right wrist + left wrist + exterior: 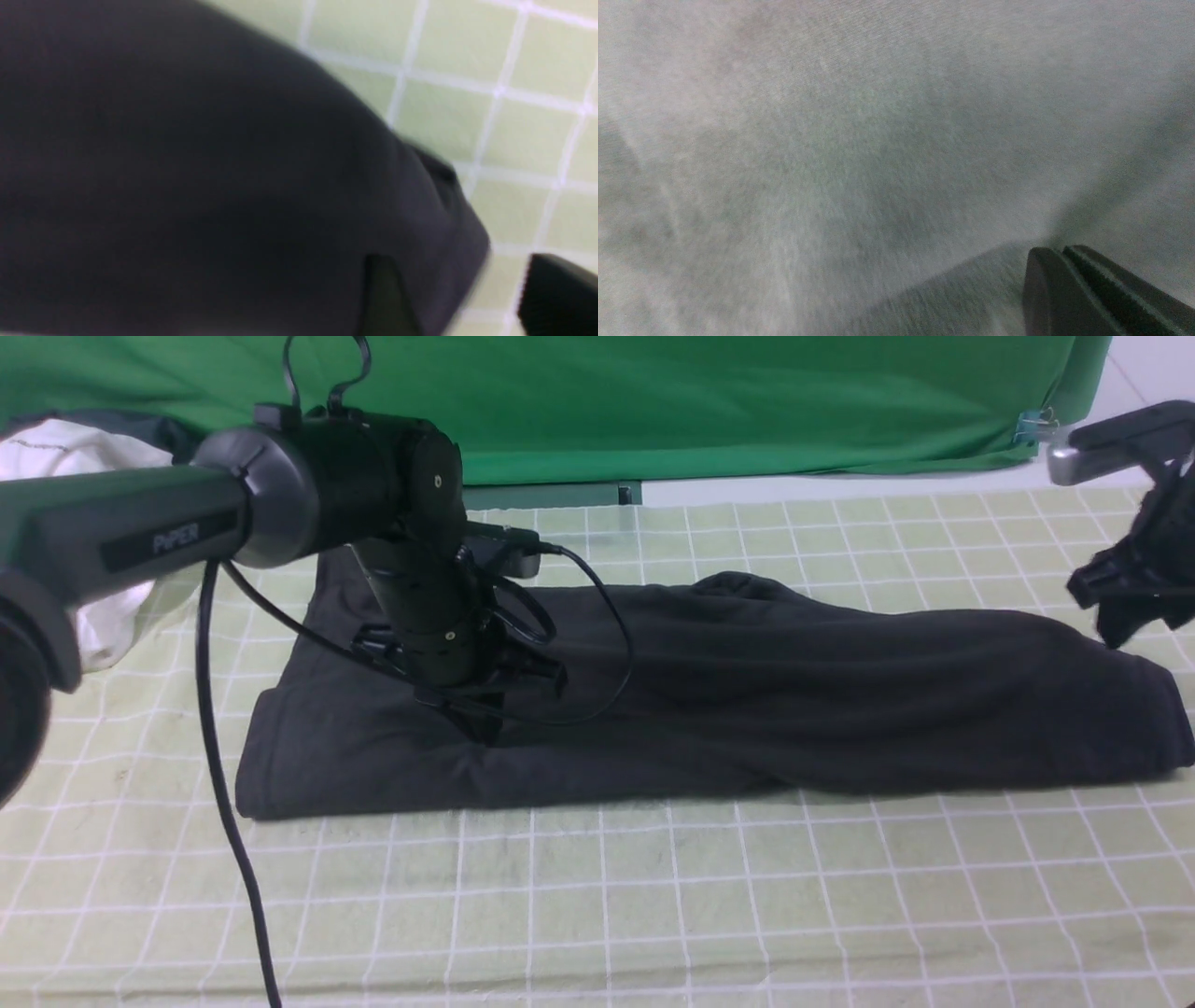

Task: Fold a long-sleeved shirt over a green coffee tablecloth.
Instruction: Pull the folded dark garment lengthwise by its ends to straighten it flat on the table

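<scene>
left claw [481, 721] tips buried in shirt [794, 700]; right claw [1120, 616] cut by edge

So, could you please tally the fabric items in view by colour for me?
Black: 1, the charcoal long-sleeved shirt
Pale yellow-green: 1, the white-gridded tablecloth
Deep green: 1, the plain backdrop cloth
White: 1, the bunched garment
Total: 4
</scene>
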